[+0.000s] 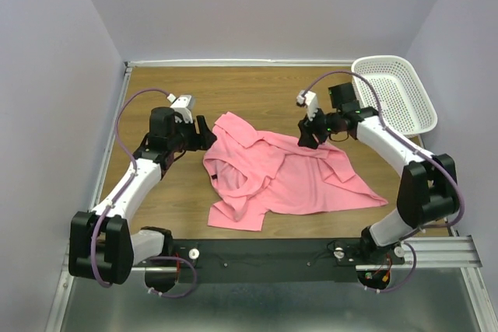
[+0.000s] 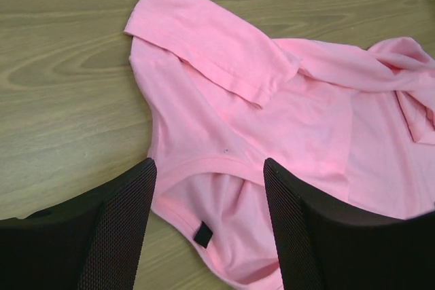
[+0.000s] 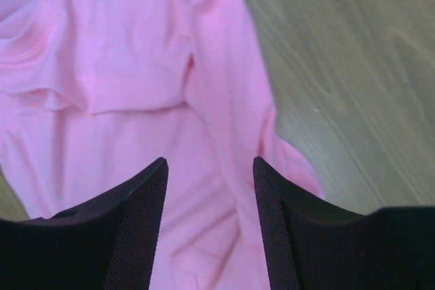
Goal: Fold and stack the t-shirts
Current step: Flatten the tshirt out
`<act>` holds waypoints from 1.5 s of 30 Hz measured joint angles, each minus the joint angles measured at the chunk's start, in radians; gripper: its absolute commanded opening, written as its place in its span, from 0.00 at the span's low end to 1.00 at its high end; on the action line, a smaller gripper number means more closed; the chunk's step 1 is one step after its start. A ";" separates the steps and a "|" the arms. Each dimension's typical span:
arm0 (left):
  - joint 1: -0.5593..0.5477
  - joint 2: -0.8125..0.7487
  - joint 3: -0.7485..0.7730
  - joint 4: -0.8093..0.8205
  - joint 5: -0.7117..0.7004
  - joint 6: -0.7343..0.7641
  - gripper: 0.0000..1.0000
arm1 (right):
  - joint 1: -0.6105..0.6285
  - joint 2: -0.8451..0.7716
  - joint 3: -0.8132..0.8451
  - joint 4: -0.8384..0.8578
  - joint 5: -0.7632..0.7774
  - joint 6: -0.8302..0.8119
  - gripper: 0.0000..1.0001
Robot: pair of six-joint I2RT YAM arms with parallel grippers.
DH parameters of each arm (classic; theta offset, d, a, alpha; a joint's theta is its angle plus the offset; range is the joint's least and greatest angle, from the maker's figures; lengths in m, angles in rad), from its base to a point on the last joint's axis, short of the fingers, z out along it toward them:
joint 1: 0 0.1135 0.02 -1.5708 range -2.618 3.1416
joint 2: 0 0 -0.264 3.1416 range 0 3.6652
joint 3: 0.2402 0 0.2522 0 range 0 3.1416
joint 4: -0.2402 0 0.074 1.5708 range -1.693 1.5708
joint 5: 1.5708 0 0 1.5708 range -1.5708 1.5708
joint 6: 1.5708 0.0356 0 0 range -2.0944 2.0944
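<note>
Much of the t-shirt [image 1: 280,176] cannot be read: it lies crumpled, with folds lapping over one another, so only one short sleeve can be picked out with confidence, and the body's outline is lost under the creases. In the left wrist view the t-shirt [image 2: 272,120] runs off the right edge and its near part is hidden behind the dark fingers [image 2: 122,229]. In the right wrist view the t-shirt [image 3: 136,66] fills the left side and is cut off at the top and left. It is plain salmon-pink soft cloth, its round neck facing the left arm, with a small dark label [image 2: 201,234] inside the collar and a sleeve folded back across the chest. It sits in the middle of the wooden table [image 1: 257,91], one corner trailing out toward the near right corner. The left gripper [image 1: 201,136] is at the shirt's left edge over the collar, jaws apart, nothing clamped between them [image 2: 209,162]. The right gripper [image 1: 310,136] is above the shirt's far right part, jaws likewise apart [image 3: 210,161] with cloth below the gap; whether either set of fingertips touches the fabric cannot be told. A white perforated basket [image 1: 393,91] stands at the table's far right corner, well apart from the shirt
</note>
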 measured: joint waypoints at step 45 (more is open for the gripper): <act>-0.003 -0.252 0.008 -0.052 -0.290 0.010 0.72 | 0.544 0.658 0.679 -0.024 0.583 -0.049 0.01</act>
